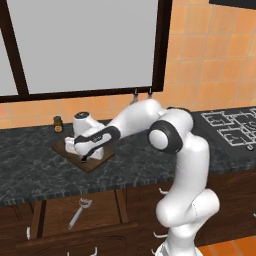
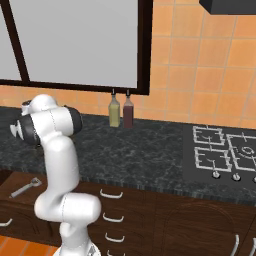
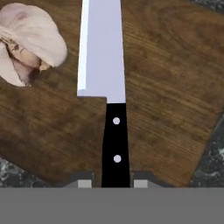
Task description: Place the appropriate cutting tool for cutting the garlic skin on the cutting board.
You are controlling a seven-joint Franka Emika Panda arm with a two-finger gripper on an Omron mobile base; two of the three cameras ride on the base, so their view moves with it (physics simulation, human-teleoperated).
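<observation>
In the hand view the cutting tool (image 3: 103, 57), a knife with a black riveted handle and a silver blade, points away from me over the dark brown cutting board (image 3: 170, 92). My gripper (image 3: 113, 182) is open around the knife's handle, one fingertip on each side of it. The garlic (image 3: 28, 41) lies on the board just left of the blade. From the left base view, the gripper (image 1: 84, 158) hangs low over the board (image 1: 99, 161) on the dark counter. Whether the knife touches the board I cannot tell.
A silver peeler (image 1: 79, 210) lies in the open drawer below the counter. A small jar (image 1: 58, 124) stands behind the board. Two bottles (image 2: 121, 111) stand against the tiled wall. The stove (image 1: 232, 127) occupies the counter's right end.
</observation>
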